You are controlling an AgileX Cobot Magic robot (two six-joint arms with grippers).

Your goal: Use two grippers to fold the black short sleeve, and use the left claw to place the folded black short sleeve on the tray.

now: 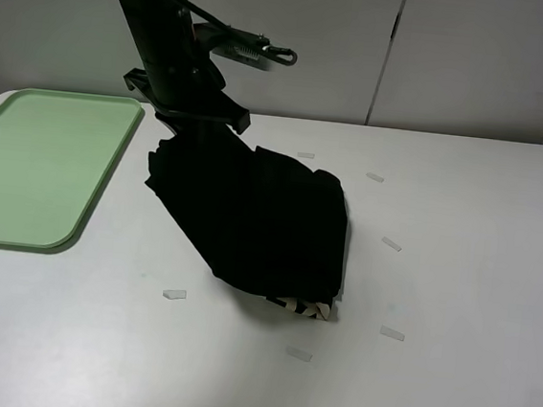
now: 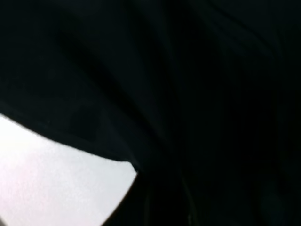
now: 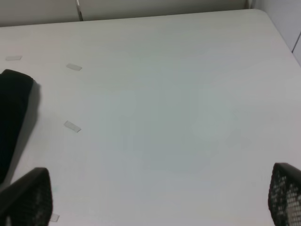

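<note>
The black short sleeve (image 1: pixel 260 222) is a folded bundle. Its upper left end is raised and pinched in my left gripper (image 1: pixel 194 131), which is shut on it. Its lower right end still rests on the table, with a bit of pale lettering (image 1: pixel 300 307) showing there. In the left wrist view black cloth (image 2: pixel 188 94) fills almost everything and hides the jaws. The pale green tray (image 1: pixel 34 166) lies bare at the left, just beside the lifted end. My right gripper (image 3: pixel 157 200) is open over bare table, with an edge of the shirt (image 3: pixel 11 108) off to its side.
Several small clear tape marks dot the white table around the shirt, such as one (image 1: pixel 174 294) at the front left and one (image 1: pixel 391 244) at the right. A wall with panel seams stands behind the table's far edge.
</note>
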